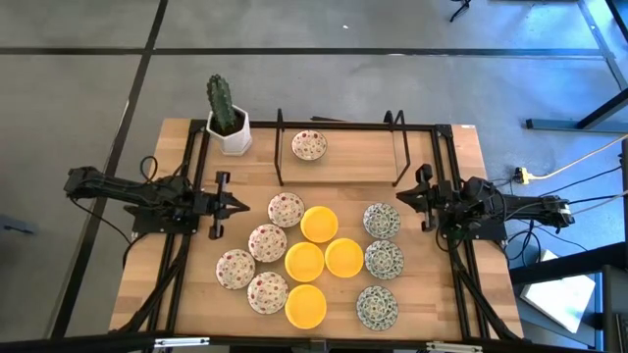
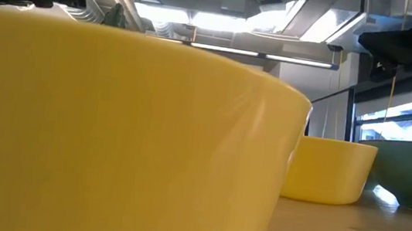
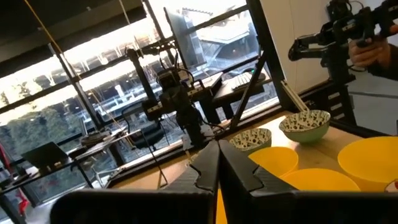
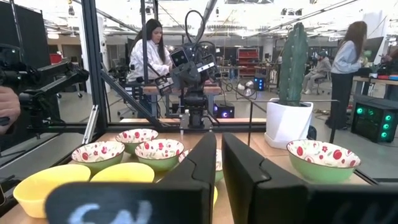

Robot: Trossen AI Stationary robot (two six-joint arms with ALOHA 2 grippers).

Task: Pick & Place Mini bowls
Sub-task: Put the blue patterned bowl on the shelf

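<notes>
Left gripper (image 1: pixel 238 204) fingers closed, right gripper (image 1: pixel 400 198) fingers nearly together, facing inward.

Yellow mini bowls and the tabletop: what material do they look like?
Yellow mini bowls: smooth, uniform colour with a soft sheen, likely glazed ceramic or melamine plastic; can't tell which. Tabletop: light wood with visible grain and plank seams, matte finish.

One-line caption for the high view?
Both arms are at the table's sides, left end effector shut, twelve mini bowls between, one by the cactus.
</notes>
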